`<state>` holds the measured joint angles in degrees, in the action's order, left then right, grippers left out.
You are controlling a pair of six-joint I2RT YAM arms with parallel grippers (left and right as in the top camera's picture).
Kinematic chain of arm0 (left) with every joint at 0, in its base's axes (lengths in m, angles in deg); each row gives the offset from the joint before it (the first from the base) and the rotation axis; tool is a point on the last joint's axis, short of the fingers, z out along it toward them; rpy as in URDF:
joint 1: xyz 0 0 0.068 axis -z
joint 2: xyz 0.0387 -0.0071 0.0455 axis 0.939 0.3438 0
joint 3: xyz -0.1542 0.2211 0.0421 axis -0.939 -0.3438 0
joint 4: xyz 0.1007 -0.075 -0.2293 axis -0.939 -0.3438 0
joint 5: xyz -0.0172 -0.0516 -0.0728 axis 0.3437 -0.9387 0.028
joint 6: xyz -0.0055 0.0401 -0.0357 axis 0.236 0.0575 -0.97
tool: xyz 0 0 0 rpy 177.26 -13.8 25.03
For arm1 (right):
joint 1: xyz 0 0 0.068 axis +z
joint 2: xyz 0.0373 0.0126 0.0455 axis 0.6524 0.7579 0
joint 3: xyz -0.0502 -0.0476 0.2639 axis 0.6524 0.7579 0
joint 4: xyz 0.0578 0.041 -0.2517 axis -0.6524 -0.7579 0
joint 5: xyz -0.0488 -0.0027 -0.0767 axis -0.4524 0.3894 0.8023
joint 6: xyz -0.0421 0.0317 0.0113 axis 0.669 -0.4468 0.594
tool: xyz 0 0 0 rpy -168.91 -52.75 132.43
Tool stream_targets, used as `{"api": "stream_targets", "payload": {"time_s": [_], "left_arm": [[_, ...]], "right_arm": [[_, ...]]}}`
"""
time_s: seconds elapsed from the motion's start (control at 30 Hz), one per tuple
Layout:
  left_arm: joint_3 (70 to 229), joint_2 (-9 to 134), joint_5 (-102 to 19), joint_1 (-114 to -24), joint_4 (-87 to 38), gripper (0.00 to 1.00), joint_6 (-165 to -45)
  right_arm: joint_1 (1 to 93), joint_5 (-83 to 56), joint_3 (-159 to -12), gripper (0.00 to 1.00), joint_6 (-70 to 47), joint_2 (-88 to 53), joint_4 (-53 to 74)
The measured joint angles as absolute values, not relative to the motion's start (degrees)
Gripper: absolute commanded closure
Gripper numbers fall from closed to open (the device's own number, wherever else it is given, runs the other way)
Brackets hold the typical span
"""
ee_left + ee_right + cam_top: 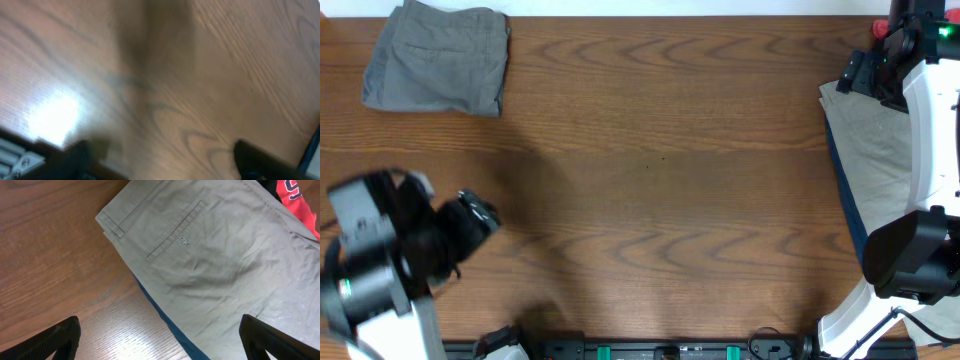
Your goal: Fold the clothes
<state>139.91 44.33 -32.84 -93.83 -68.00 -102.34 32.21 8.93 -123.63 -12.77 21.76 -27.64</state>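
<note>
A folded pair of grey-green shorts (pixel 438 58) lies at the table's far left corner. A second pair of beige shorts (pixel 872 150) lies spread at the right edge on top of a blue garment (pixel 842 185); in the right wrist view the beige shorts (pixel 225 260) show a waistband and stitched pocket, with the blue garment's edge (pixel 165 317) beneath and a red garment (pixel 295 195) at the top right. My right gripper (pixel 160 340) is open and empty above the shorts' edge. My left gripper (pixel 160 160) is open and empty over bare wood; it also shows in the overhead view (pixel 480 215).
The wooden table (pixel 660 180) spans the view. The right arm's white body (pixel 930 130) covers part of the pile. A black rail (pixel 660 350) runs along the front edge.
</note>
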Motion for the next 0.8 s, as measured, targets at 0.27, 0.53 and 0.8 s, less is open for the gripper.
{"api": "stream_targets", "payload": {"time_s": [0.27,0.53,0.8], "left_arm": [[139.8,34.0,-32.9,-93.8,-69.9,0.02,-102.1],[139.8,32.7,-32.0,-93.8,-71.1,0.02,-101.7],[134.4,30.3,-30.9,-89.4,-67.9,0.02,-101.7]], "right_arm": [[32.2,8.9,-123.6,0.01,-12.8,21.8,-27.6],[32.2,8.9,-123.6,0.01,-12.8,21.8,-27.6],[32.2,9.0,-123.6,0.01,-12.8,21.8,-27.6]]}}
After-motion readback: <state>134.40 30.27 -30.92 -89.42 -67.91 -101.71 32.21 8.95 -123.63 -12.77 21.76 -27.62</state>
